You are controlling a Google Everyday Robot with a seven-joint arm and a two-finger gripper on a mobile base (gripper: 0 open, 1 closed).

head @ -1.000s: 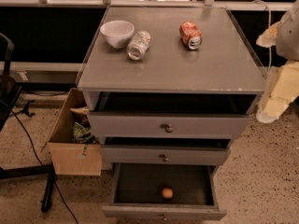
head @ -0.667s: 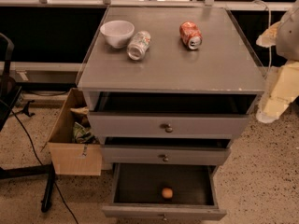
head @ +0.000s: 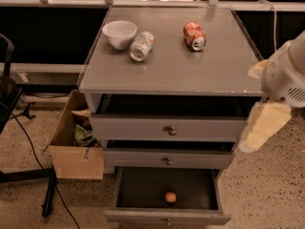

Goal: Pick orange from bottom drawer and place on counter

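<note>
- Cream-pale gripper [head: 262, 128] hangs at 3 o'clock, off the cabinet's right flank and well apart from the fruit; it is spread wide.
- Orange [head: 170, 197] lies at 6 o'clock in the pulled-out bottom drawer [head: 138, 190], near its front wall, open to a reach from above.
- Counter [head: 190, 73] carries a bowl [head: 119, 33], silver can [head: 141, 45] and red can [head: 194, 36] toward 12 o'clock, so its near half looks fit for placing.

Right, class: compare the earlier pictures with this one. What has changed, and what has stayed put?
The gripper has come lower and in toward the cabinet, and now hangs at the view's right edge, by the upper drawers. Nothing was taken hold of: the orange lies in the open bottom drawer as before. The bowl, the silver can and the red can on the counter are unmoved.
</note>
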